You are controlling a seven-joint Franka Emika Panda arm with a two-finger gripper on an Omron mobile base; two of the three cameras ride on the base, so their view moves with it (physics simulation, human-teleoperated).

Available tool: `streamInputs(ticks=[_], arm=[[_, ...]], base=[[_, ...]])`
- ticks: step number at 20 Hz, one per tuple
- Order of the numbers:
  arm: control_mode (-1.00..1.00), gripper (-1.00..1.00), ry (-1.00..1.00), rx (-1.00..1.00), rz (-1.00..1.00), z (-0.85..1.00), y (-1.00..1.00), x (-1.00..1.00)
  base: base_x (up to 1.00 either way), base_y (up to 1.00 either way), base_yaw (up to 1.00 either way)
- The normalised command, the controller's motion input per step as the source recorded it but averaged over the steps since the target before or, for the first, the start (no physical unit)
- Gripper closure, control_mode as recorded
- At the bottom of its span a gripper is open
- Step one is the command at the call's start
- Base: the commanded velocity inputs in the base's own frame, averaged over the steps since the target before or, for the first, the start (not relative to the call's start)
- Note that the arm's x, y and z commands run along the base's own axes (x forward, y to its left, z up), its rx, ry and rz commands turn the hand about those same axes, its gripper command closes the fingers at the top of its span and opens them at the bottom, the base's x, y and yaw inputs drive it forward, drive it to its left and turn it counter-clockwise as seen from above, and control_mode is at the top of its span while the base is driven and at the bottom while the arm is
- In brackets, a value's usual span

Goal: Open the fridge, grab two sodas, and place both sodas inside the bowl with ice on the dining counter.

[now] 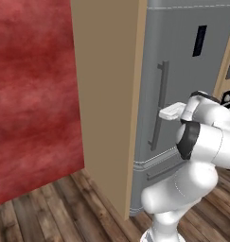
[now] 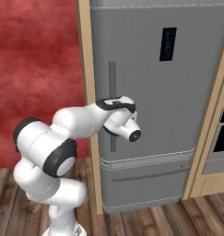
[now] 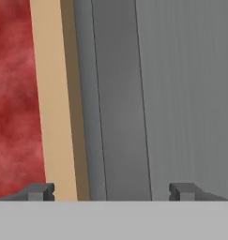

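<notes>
Left base view: the fridge (image 1: pixel 192 94) is shut, in its tan wood surround (image 1: pixel 104 94), red wall (image 1: pixel 33 94) to the left. My gripper (image 1: pixel 160 113) sits right at the long vertical handle (image 1: pixel 159 106), about mid-height.

Right base view: my arm reaches across to the handle (image 2: pixel 113 78); black display panel (image 2: pixel 168 44) upper door, bottom drawer (image 2: pixel 148 177) closed below.

Hand view: my fingertips (image 3: pixel 38 191) stand spread wide w/ the handle (image 3: pixel 120 103) between them, not touching either one.
</notes>
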Motion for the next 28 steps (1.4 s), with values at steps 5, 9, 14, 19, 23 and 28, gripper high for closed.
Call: streamInputs(ticks=[5, 9, 14, 19, 23, 28], arm=[[-1.0, -1.0, 0.0, 0.0, 0.02, 0.0, 0.0, 0.28], [-1.0, -1.0, 0.0, 0.0, 0.01, 0.0, 0.02, 0.28], [-1.0, 1.0, 0.0, -0.01, 0.0, -0.01, 0.14, 0.15], [-1.0, 1.0, 0.04, -0.03, -0.04, -0.08, -0.11, -0.09], [-1.0, 1.0, 0.04, 0.0, -0.22, 0.04, -0.86, -0.46], [-1.0, 1.0, 0.17, 0.0, -0.23, 0.0, -1.0, -0.4]], base=[[0.0, 0.0, 0.0], [0.0, 0.0, 0.0], [0.0, 0.0, 0.0], [0.0, 0.0, 0.0], [0.0, 0.0, 0.0], [0.0, 0.0, 0.0]])
